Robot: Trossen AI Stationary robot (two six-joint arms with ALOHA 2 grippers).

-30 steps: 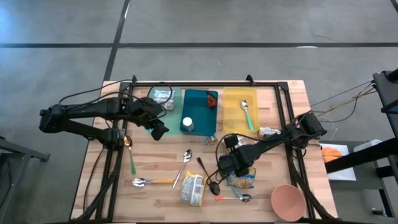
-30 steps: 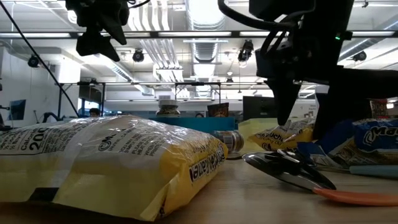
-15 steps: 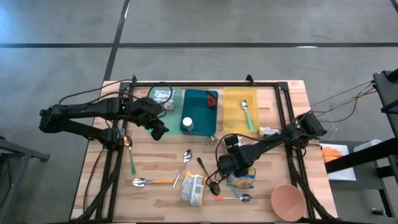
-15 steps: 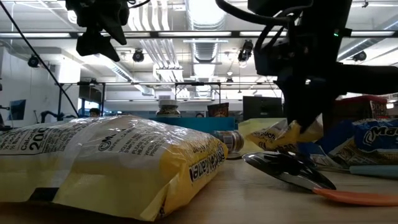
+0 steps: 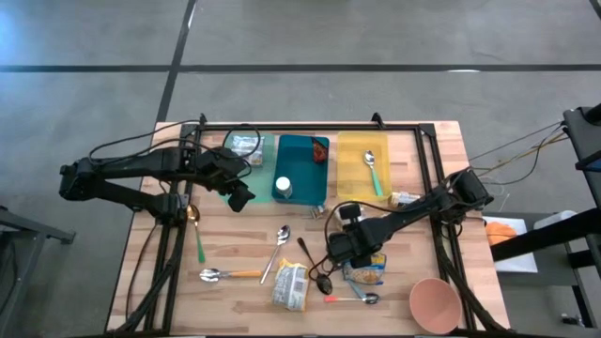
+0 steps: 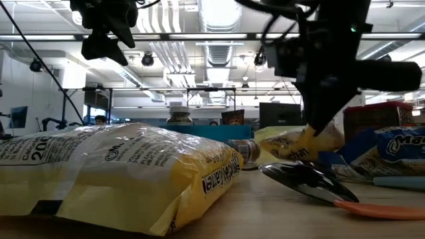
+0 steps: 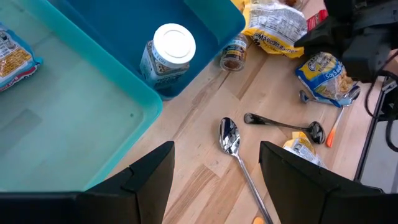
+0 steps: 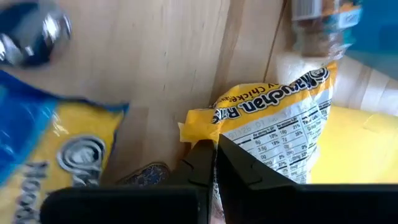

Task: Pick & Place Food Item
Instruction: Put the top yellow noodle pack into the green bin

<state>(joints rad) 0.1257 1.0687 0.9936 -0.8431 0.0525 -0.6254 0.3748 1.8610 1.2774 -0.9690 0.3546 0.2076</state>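
A yellow ramen packet [image 8: 273, 137] lies on the wood near the table's middle; it also shows in the low view [image 6: 289, 143] and the left wrist view [image 7: 273, 28]. My right gripper [image 8: 214, 163] stands over it, shut on its end, and hides it in the high view [image 5: 343, 247]. Just nearer lies a blue-and-yellow snack bag [image 5: 364, 270]. A yellow-and-white bag [image 5: 291, 284] lies toward the near edge. My left gripper [image 5: 239, 197] hangs open and holds nothing, above the near edge of the green tray [image 5: 258, 169]. My right gripper pinches the ramen packet's crimped end seam [image 8: 198, 134] between its two fingers. The fingers [image 6: 319, 123] come steeply from above, slanting down onto that end. The rest of the packet stretches away from the fingers and seems to lie on the table.
At the far side stand the green tray, a blue tray [image 5: 305, 169] holding a white-lidded jar [image 5: 283, 187], and a yellow tray [image 5: 357, 150] with a spoon. A small jar [image 5: 315, 211], several spoons, a black ladle [image 5: 315, 265] and a pink bowl [image 5: 435, 302] lie around.
My right gripper has shut: its fingers stood apart over the ramen packet and have closed on the packet's end. Its wrist has rolled a little while staying in place. My left arm has kept still.
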